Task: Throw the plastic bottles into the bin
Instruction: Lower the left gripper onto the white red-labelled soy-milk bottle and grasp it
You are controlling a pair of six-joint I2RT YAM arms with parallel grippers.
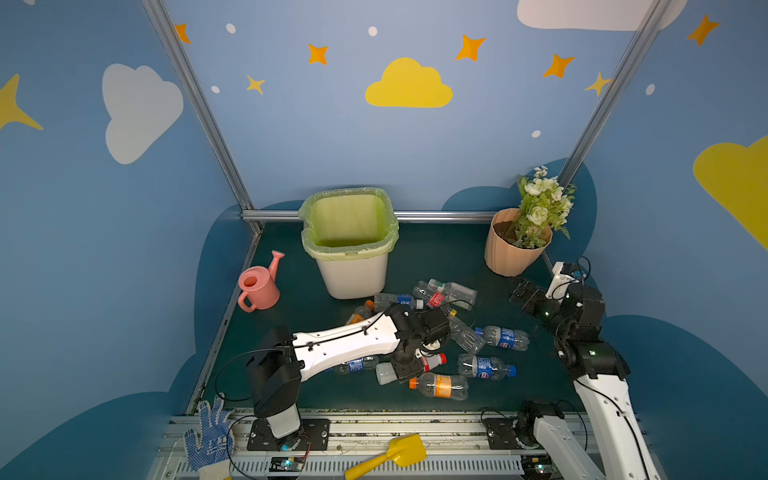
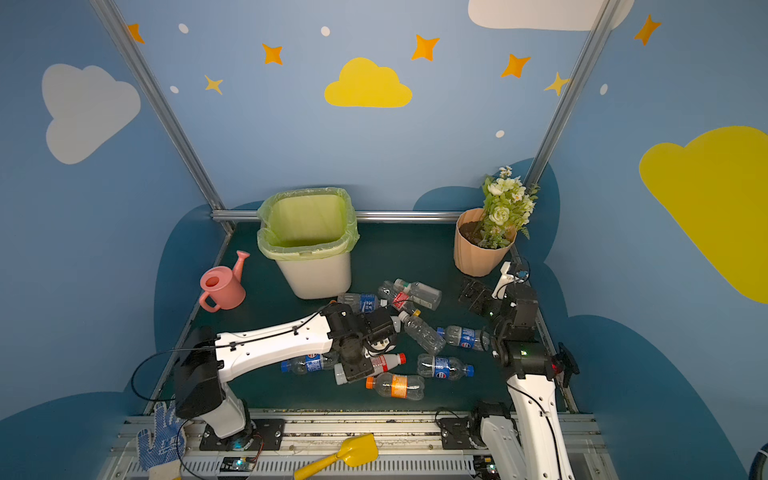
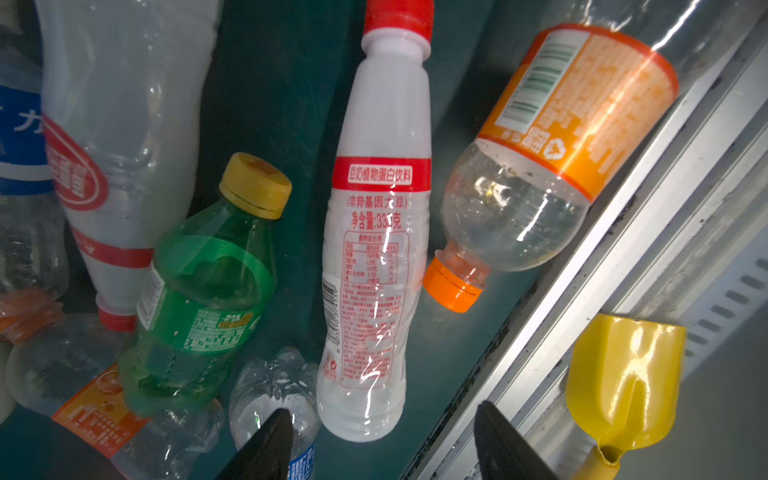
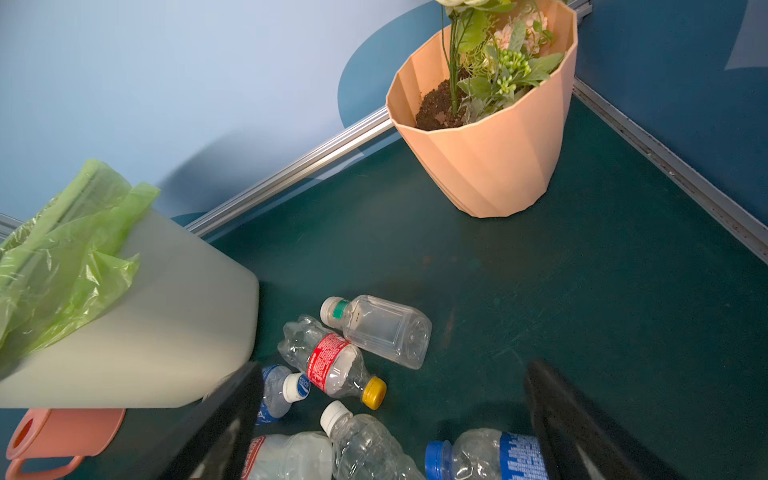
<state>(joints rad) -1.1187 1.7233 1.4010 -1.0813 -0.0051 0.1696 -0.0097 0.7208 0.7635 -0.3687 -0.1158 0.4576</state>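
Low over the pile, left claw [image 3: 382, 409] has its jaws apart, straddling the base end of the white red-capped bottle [image 3: 376, 249]. It is not pinching it; a gap shows on one side. Over by the flowerpot [image 4: 490, 166], right claw [image 4: 392, 365] is spread wide and holds nothing.

The plastic bottles [image 1: 503, 336] all lie scattered on the green bench [image 1: 449, 257] in front of the bin [image 1: 353, 274]. No bottle is visible inside the liner, so the task looks barely started.

Risks:
- The grip lines up at the rounded base, not mid-body — the smooth bottle could squirt out or swing cap-down on the lift.
- One finger [image 3: 270, 444] sits over a crumpled clear bottle [image 3: 270, 386], so closing may trap or drag that one too.
- The orange-label bottle [image 3: 573, 124] and green bottle [image 3: 199, 291] lie close by and could get knocked and roll toward the front rail.
- Empty bottles are light — a release short of the bin's rim could bounce off.
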